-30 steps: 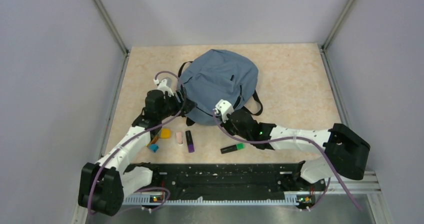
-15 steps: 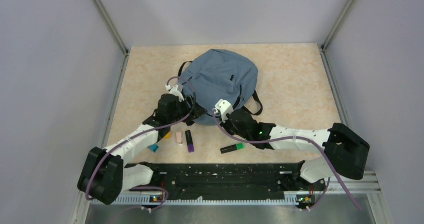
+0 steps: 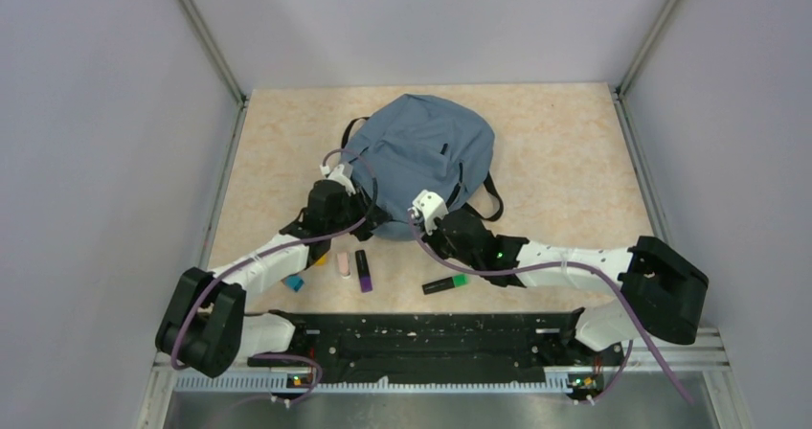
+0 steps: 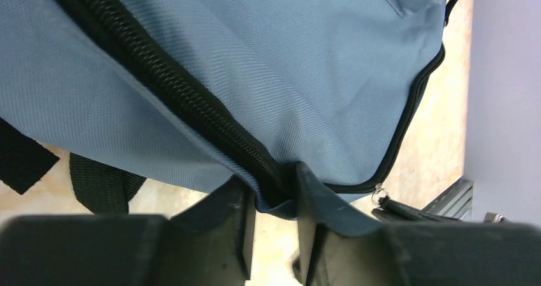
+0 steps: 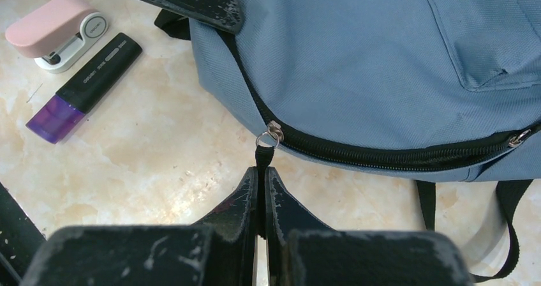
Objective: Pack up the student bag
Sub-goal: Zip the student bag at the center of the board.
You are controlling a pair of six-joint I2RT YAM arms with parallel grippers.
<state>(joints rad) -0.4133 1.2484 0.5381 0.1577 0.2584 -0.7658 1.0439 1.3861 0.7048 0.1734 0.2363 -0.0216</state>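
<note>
We see the student bag [image 3: 421, 156] lying on the table [image 5: 147, 152], directly ahead of both hands. Our right hand [image 5: 261, 200] has its fingertips pressed together on the black zipper pull [image 5: 263, 165]. The pull runs up to a small metal ring [image 5: 266, 139] at the end of the bag's black zipper [image 5: 383, 155], just past the fingertips. Our left hand [image 4: 274, 235] is partly closed. The bag's zippered edge is wedged between its fingers [image 4: 239, 228], and the fabric touches both.

Off to the left of the right hand, apart from the bag, lies a purple highlighter [image 5: 83, 88]. Just beyond it is a pink and white item [image 5: 54, 23]. A green highlighter [image 3: 445, 282] lies on the table behind the right hand, near its wrist.
</note>
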